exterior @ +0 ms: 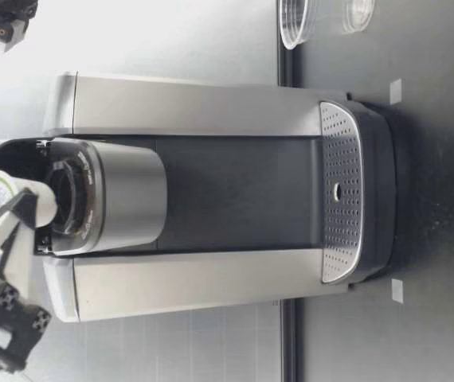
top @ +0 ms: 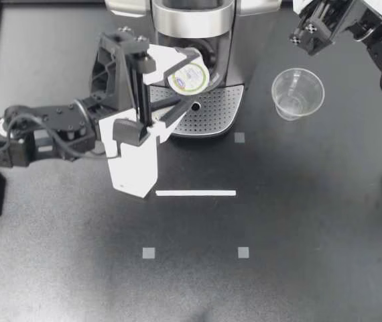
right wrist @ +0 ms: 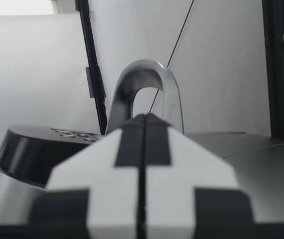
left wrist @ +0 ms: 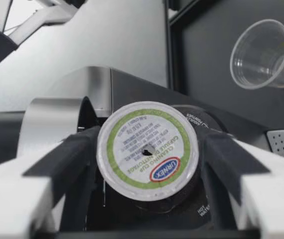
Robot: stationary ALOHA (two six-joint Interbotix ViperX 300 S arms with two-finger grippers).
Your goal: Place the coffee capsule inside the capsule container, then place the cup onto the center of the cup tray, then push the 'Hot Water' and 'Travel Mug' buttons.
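1. The capsule container (exterior: 68,199) in the top of the coffee machine (top: 191,20) is flipped open. The coffee capsule (top: 188,77) is right at its mouth, with most of it sticking out above the rim, so it's not seated.
2. My left gripper (top: 189,80) is grasping that capsule, one finger on each side, with the foil lid facing back at my wrist.
3. The cup (top: 297,92) is clear plastic, upright and empty. It's on the table beside the machine, on my right arm's side, and it's off the cup tray (top: 211,111) at the machine's foot.
4. My right gripper (top: 301,35) is clenched on nothing, up by the machine's far corner on that same side. The machine's silver handle (right wrist: 142,84) is straight ahead of it.
5. Count: one capsule, one cup, one machine and two grippers. In front of the machine there's also one white strip (top: 196,193) and, seen from above, three grey squares (top: 239,137).
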